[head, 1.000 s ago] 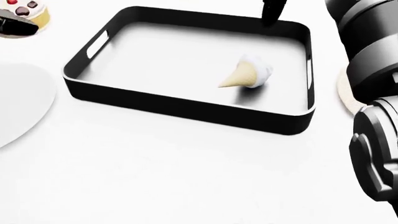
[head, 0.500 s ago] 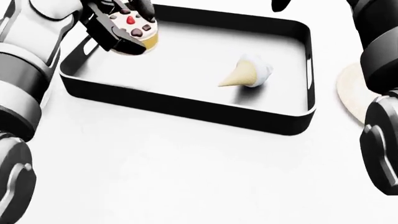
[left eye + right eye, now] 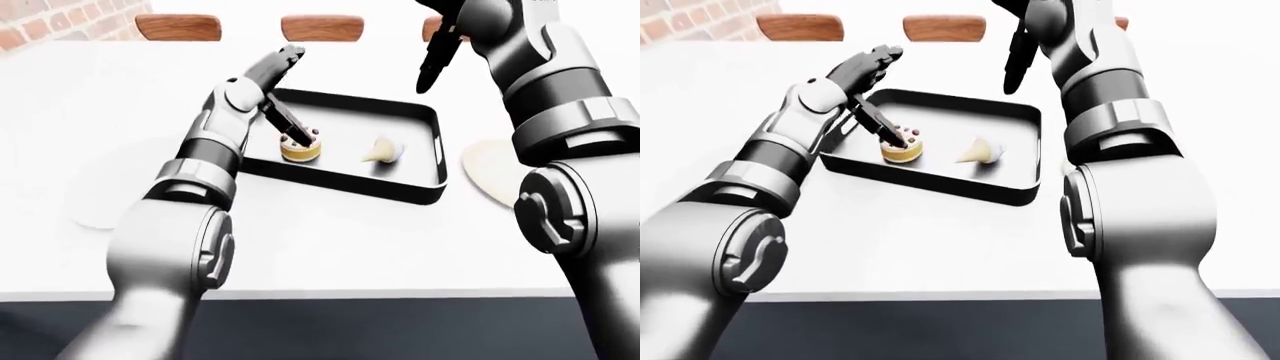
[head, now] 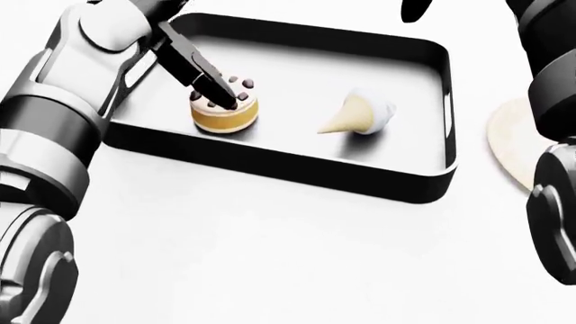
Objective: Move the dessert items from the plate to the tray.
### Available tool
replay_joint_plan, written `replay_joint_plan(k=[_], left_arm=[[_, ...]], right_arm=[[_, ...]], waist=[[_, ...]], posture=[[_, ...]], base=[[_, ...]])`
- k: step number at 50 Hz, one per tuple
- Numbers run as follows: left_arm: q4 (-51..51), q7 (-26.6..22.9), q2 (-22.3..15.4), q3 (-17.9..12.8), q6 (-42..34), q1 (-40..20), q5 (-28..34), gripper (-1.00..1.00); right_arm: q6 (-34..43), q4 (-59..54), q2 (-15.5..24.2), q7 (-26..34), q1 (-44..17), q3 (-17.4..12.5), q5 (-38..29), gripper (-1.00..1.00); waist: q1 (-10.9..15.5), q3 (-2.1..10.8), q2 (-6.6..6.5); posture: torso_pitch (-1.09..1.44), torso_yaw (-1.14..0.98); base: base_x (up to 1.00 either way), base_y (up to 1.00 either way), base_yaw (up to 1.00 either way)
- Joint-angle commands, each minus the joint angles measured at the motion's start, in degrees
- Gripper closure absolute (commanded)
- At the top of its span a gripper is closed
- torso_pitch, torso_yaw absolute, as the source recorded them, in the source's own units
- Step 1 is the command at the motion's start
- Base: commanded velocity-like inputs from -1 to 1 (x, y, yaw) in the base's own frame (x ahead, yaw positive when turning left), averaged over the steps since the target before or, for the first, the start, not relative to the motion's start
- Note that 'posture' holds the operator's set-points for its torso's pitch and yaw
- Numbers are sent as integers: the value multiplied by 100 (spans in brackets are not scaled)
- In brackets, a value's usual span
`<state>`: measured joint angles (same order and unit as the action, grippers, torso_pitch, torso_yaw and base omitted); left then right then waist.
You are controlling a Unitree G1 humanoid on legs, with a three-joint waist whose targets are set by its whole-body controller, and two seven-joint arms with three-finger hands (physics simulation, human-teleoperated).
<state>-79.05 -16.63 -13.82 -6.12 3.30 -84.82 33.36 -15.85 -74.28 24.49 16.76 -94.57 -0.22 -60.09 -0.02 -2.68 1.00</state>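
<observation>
The black tray (image 4: 270, 160) lies in the middle of the head view. A round yellow cake with dark berries (image 4: 223, 113) sits on the tray's floor at its left. An ice cream cone (image 4: 358, 113) lies on its side at the tray's right. My left hand (image 3: 289, 91) is open over the cake. One black finger (image 4: 202, 75) slants down onto the cake's top, and the others are spread upward. My right hand (image 3: 437, 61) is held high above the tray's upper right rim, empty, with its dark fingers pointing down. The white plate (image 3: 100, 201) lies left of the tray.
A cream-coloured round disc (image 4: 508, 138) lies on the white table right of the tray. Wooden chair backs (image 3: 178, 27) stand along the table's top edge in the left-eye view. A brick wall (image 3: 60, 15) shows at the top left.
My left hand carried the cake from the tray's upper left corner down onto the tray floor and opened its fingers. The cone and the right hand stayed put.
</observation>
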Motion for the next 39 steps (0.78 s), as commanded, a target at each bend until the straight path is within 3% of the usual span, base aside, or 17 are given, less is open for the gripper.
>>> replay_joint_plan(k=[1,13,22,30,34,39], left_arm=[[196,51,-64,-16,106,-223,-17,-100],[313,83,-406,-127,138,-631,-195,-100],[709,79,-1040,-40,179,-515,-316,-100],[1567,-8,-1571,-108,-68,-102,-570,-100],[2711,-189,-1870,-197,-587,448,-692,-100],[4507,-575,-2179,-408,-1502,1311,-814,-100]], right_arm=[[-14,217,63,-115,-237,-43,54,-100],[-5,254,56,-123,-140,-61,120,-100],[67,768,486,267,-177,-208,337,-100],[758,2518,992,1228,403,-576,772,-100],[1396,4204,1339,2045,1222,-898,1091,-100],[1989,5590,1856,2660,2018,-1236,1480,-100]], waist=[[2,190,7],[-11,171,-10],[-9,155,-51],[-11,118,-46],[-1,99,-29],[-4,87,-33]], posture=[[0,0],[0,0],[0,0],[0,0],[0,0],[0,0]], base=[[0,0,0],[0,0,0],[0,0,0],[0,0,0],[0,0,0],[0,0,0]])
